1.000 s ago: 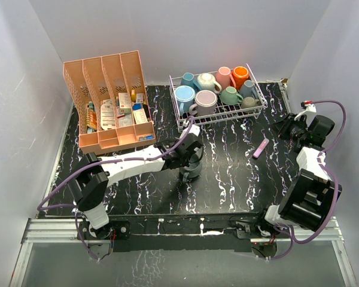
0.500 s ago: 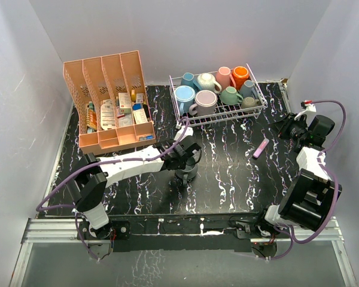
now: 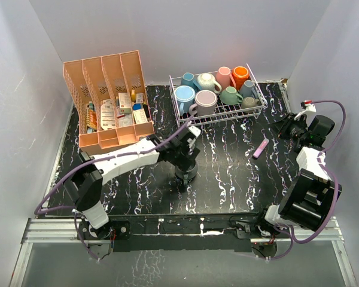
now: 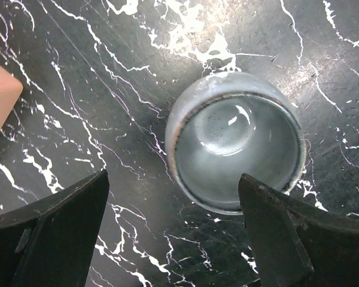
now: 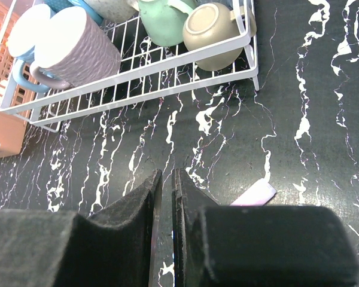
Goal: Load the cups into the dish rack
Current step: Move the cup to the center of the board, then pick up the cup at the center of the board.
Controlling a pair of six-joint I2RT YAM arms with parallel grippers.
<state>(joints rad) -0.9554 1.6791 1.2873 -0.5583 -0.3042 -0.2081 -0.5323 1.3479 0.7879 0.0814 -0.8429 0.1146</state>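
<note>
A dark grey cup [image 4: 236, 146] stands upright on the black marbled table, alone near the middle [image 3: 185, 173]. My left gripper [image 4: 173, 179] hovers just above it, open, one finger on each side of the cup's near rim and not touching it; in the top view this gripper [image 3: 186, 161] is over the cup. The white wire dish rack [image 3: 221, 118] at the back holds several cups, among them a light blue [image 3: 184, 94], a lilac [image 3: 206, 98] and an orange one [image 3: 240, 75]. My right gripper [image 5: 166, 179] is shut and empty at the right [image 3: 287, 127].
A salmon-pink slotted organizer [image 3: 107, 98] full of small boxes stands at the back left. A small pink stick [image 3: 261, 147] lies on the table in front of the rack's right end, beside my right fingers [image 5: 254, 194]. Grey walls close in both sides.
My left gripper has opened above the dark grey cup, which stands on the table. The left arm has drawn back slightly. The right arm has not moved.
</note>
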